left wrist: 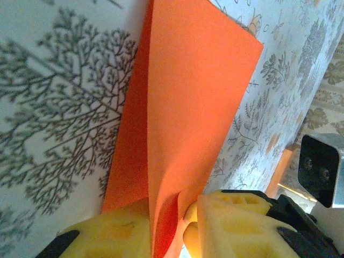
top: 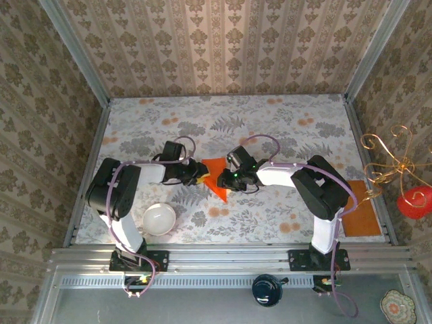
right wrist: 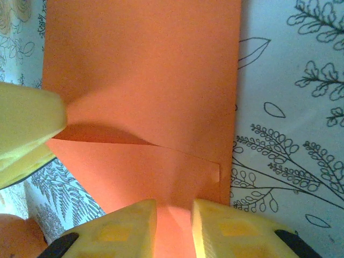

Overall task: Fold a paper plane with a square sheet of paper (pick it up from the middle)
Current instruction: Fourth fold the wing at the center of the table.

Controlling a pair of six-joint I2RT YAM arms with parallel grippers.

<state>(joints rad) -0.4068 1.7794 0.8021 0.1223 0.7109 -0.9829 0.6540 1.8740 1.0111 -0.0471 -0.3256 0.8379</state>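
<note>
The square sheet of paper [top: 216,177] lies partly folded on the floral table between my two grippers. My left gripper [top: 200,173] is closing on its left edge. In the left wrist view the yellow fingers [left wrist: 107,236] stand apart around a raised flap of the sheet [left wrist: 188,107], which curls up off the table. My right gripper [top: 228,178] rests on the sheet's right side. In the right wrist view its jaws [right wrist: 174,231] stand slightly apart over the flat paper [right wrist: 145,80], with a folded layer's edge just ahead of them. The left gripper's finger [right wrist: 27,123] shows at that view's left.
A white bowl [top: 159,219] sits near the left arm's base. A duller brownish-orange rectangle [top: 361,217] lies at the right edge, beside a gold wire ornament [top: 388,158] with a red heart. Patterned walls close in the table on three sides.
</note>
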